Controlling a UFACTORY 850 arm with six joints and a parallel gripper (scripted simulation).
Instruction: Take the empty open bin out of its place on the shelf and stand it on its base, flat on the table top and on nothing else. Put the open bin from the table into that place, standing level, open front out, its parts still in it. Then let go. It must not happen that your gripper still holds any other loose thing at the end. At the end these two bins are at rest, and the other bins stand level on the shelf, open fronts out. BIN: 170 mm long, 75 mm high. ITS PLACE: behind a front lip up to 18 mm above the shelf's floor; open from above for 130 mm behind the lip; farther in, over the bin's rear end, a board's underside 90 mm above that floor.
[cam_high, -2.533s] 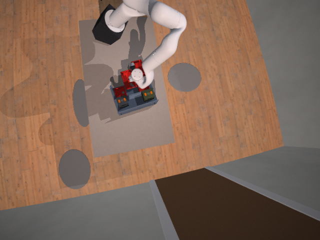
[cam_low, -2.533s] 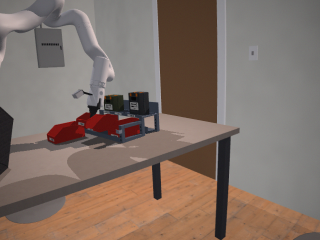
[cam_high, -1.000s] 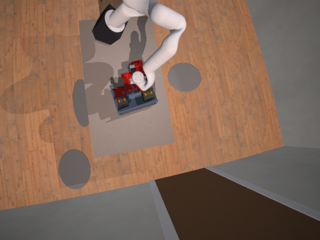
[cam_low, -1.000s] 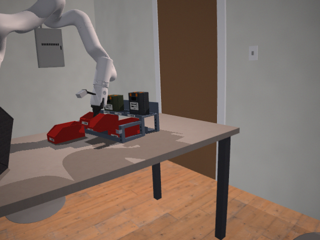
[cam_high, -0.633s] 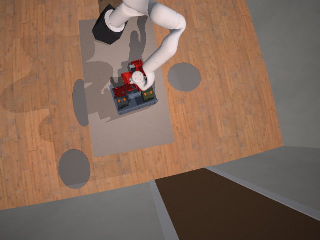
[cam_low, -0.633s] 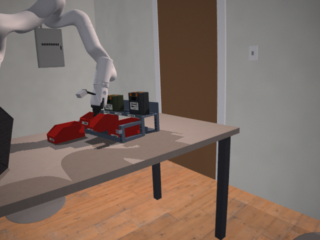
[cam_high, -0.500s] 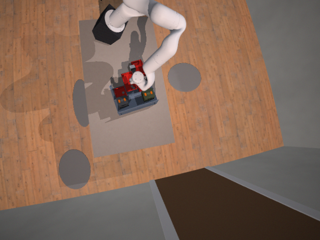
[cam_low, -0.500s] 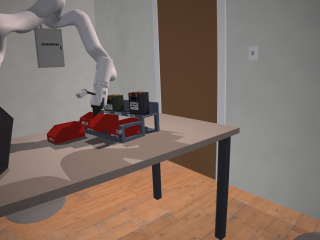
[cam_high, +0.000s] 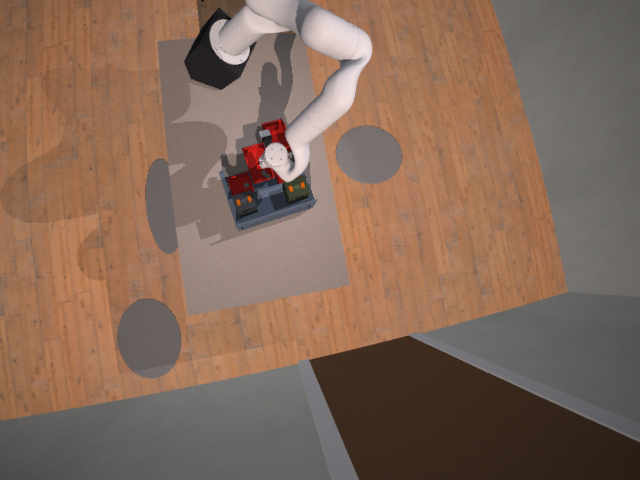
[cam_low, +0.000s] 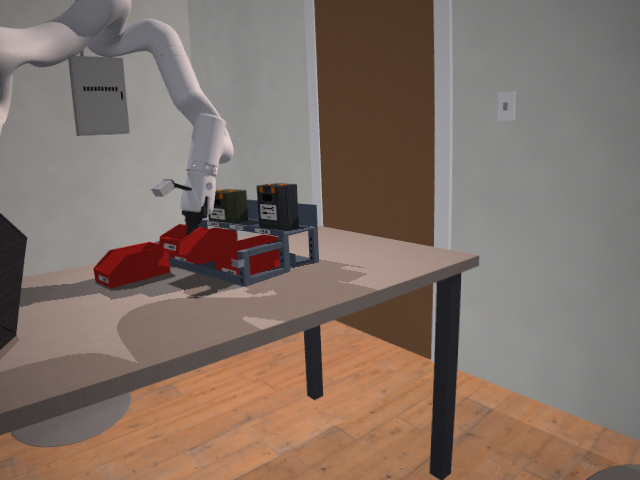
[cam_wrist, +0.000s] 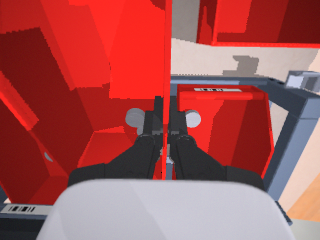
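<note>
The red bin (cam_high: 253, 153) (cam_low: 209, 245) (cam_wrist: 135, 45) was held over the shelf (cam_high: 276, 215) (cam_low: 245, 268) (cam_wrist: 289, 150), its front jutting toward nine o'clock in the exterior view, and one thin wall was pinched by the closed fingers (cam_high: 263, 162) (cam_low: 191, 227). With the weight hung off that side, the bin could have been rolled, or the neighbouring bin (cam_high: 240, 182) (cam_low: 263, 258) (cam_wrist: 230, 130), at three o'clock in the wrist view, knocked askew

workshop-like room, small parts bins on a rack (cam_high: 276, 214) (cam_low: 266, 283) (cam_wrist: 295, 130), battery-like packs (cam_high: 296, 189) (cam_low: 278, 206) above, breaker-style wall panel (cam_low: 99, 96), robot arm (cam_high: 330, 105) (cam_low: 178, 77) over worktable (cam_high: 258, 263) (cam_low: 361, 263), plank floor (cam_high: 439, 206) (cam_low: 248, 403)
</note>
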